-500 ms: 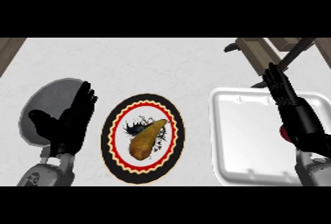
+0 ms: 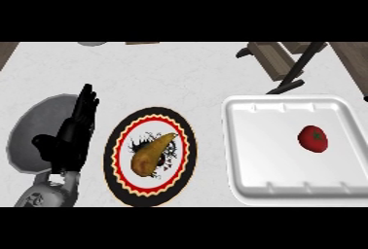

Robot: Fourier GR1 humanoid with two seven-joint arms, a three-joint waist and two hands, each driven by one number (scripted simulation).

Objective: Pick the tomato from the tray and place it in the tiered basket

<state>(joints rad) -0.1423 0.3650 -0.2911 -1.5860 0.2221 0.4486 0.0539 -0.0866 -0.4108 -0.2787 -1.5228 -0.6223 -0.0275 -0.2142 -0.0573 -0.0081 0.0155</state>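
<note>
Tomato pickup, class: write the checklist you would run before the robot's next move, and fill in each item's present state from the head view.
1. Tomato lies in the white tray, right half: ok.
2. Nothing covers the tomato from above: ok.
3. Right hand in view and ready to reach: not ok, it does not show.
4. Left hand clear of the tray, open over the grey plate at the left: ok.
5. Tiered basket beyond the tray, free to receive: cannot tell, only part shows at the top edge.
6. Patterned plate with the pear is apart from the tray: ok.
</note>
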